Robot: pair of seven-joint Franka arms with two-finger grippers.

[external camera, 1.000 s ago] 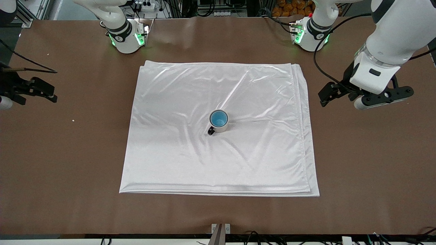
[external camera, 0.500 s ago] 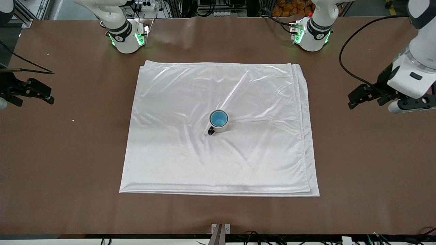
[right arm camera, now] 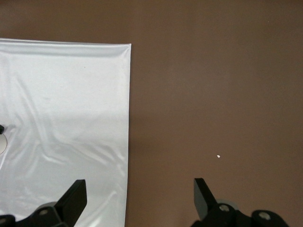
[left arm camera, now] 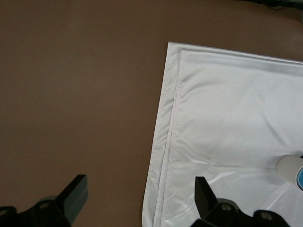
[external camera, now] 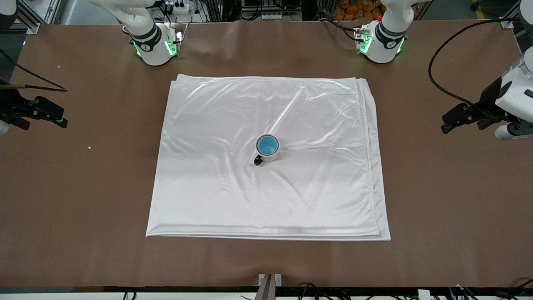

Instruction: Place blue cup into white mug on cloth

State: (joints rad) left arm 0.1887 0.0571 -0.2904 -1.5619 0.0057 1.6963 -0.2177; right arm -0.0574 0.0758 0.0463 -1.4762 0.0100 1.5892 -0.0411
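A: Where does the blue cup sit?

B: Nested upright in the white mug, near the middle of the cloth, black handle turned toward the front camera. The placing looks done.

A: And the arms?

B: The left gripper hangs over bare worktop at its own end, jaws wide and empty, likely clear so nothing gets knocked. The right gripper waits over the other end, also spread wide.
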